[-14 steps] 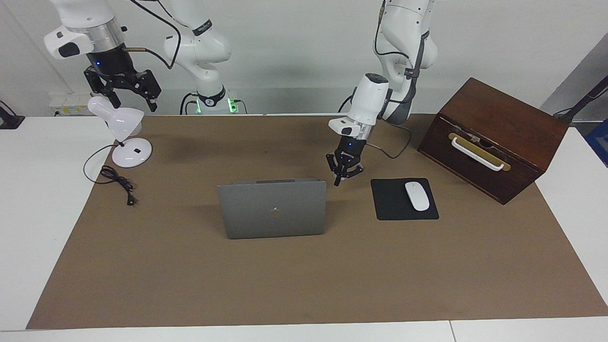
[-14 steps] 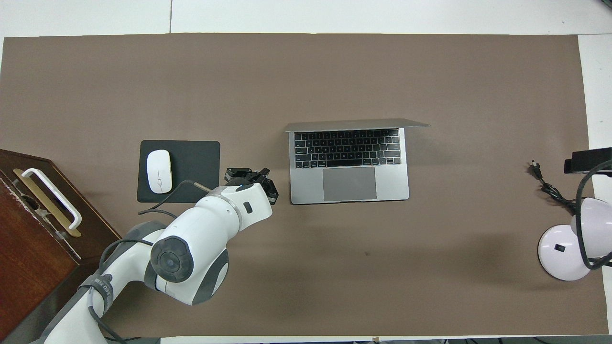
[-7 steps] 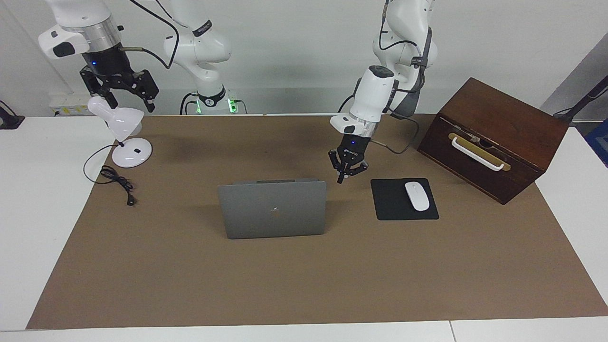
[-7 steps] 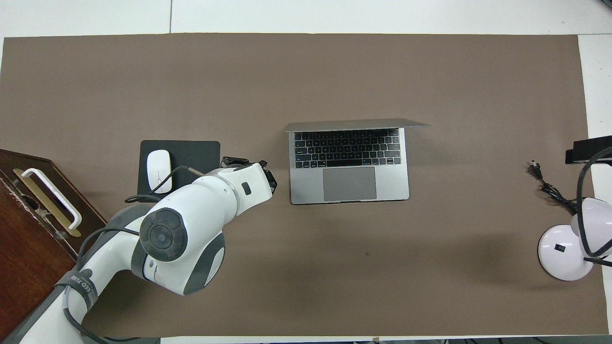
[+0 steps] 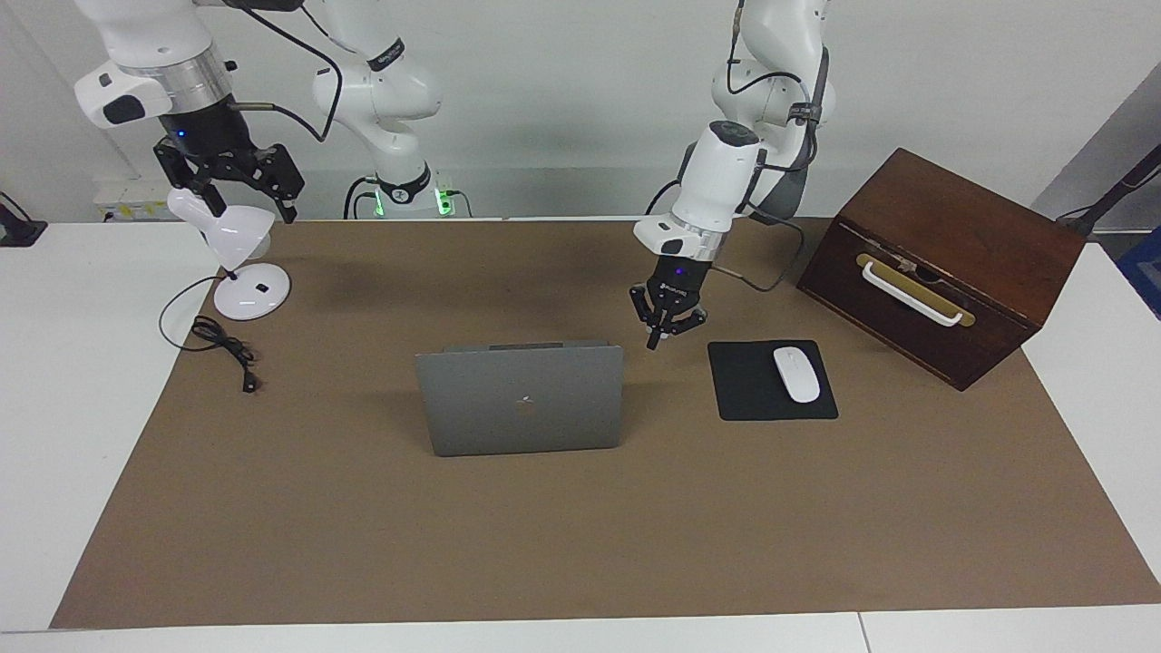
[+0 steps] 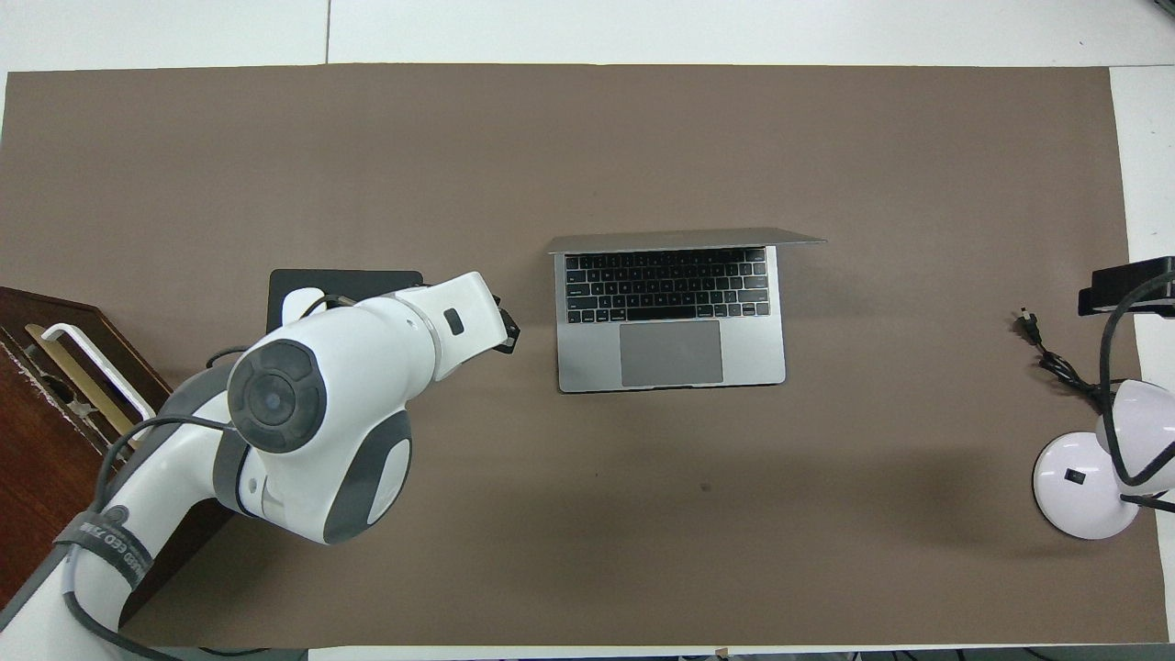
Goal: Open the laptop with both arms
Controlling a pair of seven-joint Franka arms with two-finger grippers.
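Two white arms work over a brown mat (image 5: 580, 544) spread on the white surface (image 5: 73, 408). The laptop (image 5: 521, 399) sits open at the middle of the mat, its lid upright with a light apple logo facing away from the robots, its black keyboard and grey trackpad (image 6: 670, 352) turned toward them.

The left gripper (image 5: 655, 343) hangs in the air between the laptop and the black mouse pad (image 5: 771, 381), just beside the laptop's corner at the left arm's end and touching nothing; its jaws are shut and empty. A dark band on the left arm carries white lettering that is too small to read.

The right gripper (image 5: 238, 181) is raised over the white desk lamp (image 5: 238, 263) at the right arm's end of the mat, jaws spread wide and holding nothing. The lamp's black cord (image 5: 222, 345) lies coiled beside its round base.

A white mouse (image 5: 795, 374) rests on the mouse pad. A dark wooden box (image 5: 943, 263) with a white handle on a brass plate stands at the left arm's end.
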